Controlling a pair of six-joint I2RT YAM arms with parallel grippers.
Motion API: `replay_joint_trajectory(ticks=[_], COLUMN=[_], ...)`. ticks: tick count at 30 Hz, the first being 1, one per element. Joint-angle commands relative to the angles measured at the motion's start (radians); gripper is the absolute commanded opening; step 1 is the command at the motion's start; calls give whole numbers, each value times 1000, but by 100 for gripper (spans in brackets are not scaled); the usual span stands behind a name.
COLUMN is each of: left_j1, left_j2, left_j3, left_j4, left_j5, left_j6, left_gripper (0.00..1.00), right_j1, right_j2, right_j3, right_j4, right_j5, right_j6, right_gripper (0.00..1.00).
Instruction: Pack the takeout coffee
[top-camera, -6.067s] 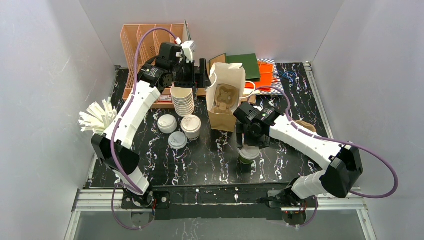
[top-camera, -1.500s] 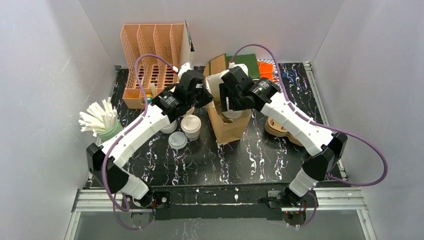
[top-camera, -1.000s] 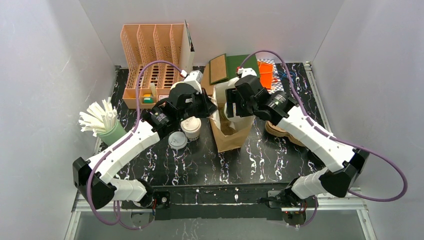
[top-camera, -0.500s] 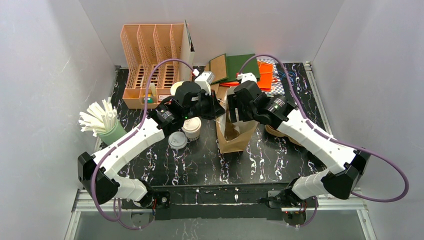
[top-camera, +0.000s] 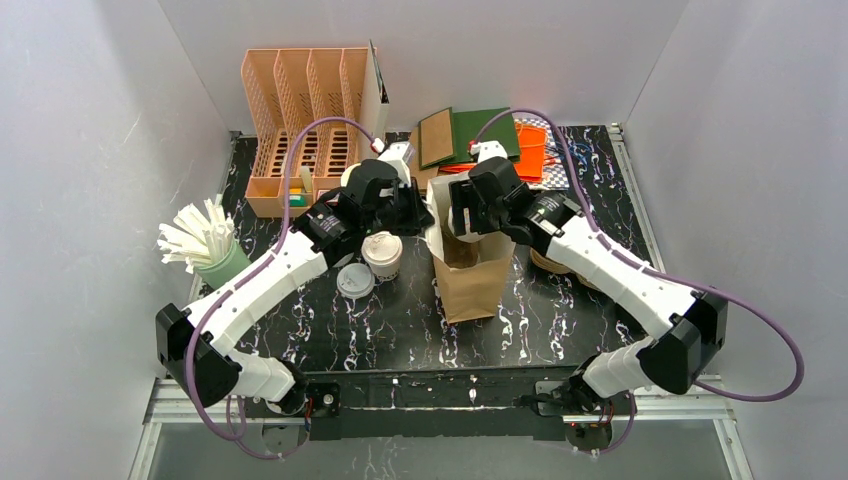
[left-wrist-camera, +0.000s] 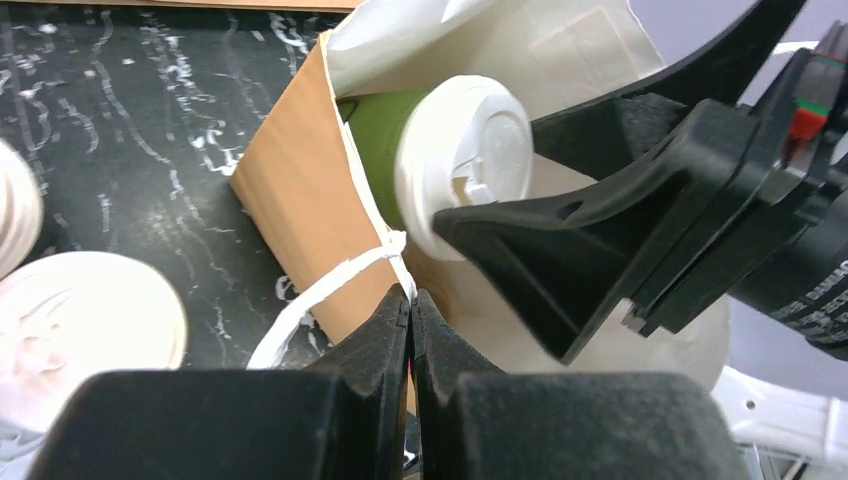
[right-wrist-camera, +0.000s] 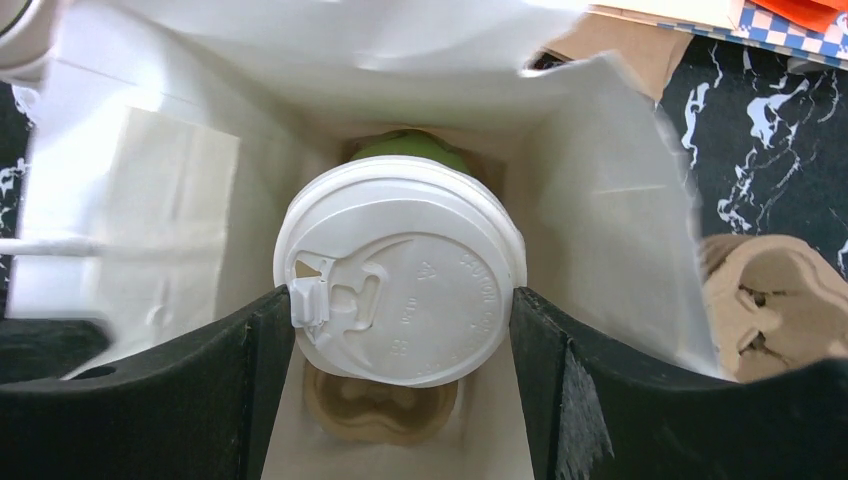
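A: Where is the coffee?

B: The green-walled cup (left-wrist-camera: 420, 160), white sip lid on, is in the right pincer (right-wrist-camera: 400, 300). The two black fingers (right-wrist-camera: 250, 380) press its lid from either side, so that pincer stands wide and is gripping the cup.

A: And where does that put the cup?

B: In the mouth of the brown paper bag (top-camera: 475, 285), which stands on the black marbled tabletop (top-camera: 400, 320). The right wrist view looks straight down on the lid with the bag's white inner walls all round it. A moulded pulp carrier (right-wrist-camera: 380, 410) lies at the bottom beneath it. From the left wrist view the cup leans, its green wall partly behind the bag's rim.

A: The left pincer?

B: The left pincer (left-wrist-camera: 411, 300) is closed tight, its tips nipping the bag's edge just where the white twisted handle (left-wrist-camera: 310, 300) is fixed. Whether it has the handle as well as the paper, I cannot tell.

A: Any other coffee?

B: A second lidded cup (top-camera: 381, 253) stands on the tabletop just left of the bag, below the left arm's wrist. A loose white lid (top-camera: 354, 281) lies beside it. Further left is a cup of white sticks (top-camera: 200, 240), and the peach organiser (top-camera: 300, 110) stands at the back.
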Motion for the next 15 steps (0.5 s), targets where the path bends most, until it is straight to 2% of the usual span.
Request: replay_joint_trajectory(ticks=[1,5,9,15], left_j1=[20,20,19,20], left_j2=[-4,1,20,42], left_j3=[15,21,20,21], left_j4=[-88,-86,-81,-80], left_j5=[-88,-76,-5,33], left_j6=[-14,12,45,76], left_gripper=[0,0,0,0], right_j1=[-63,-82,-82,-81], right_j2=[33,69,88,135], right_j3=[3,18,15,67], right_j4=[101,86,80,-3], right_j5=[-85,-143,-159,-184], right_j6=[-33,-48,-61,-76], right_gripper=[37,36,36,35])
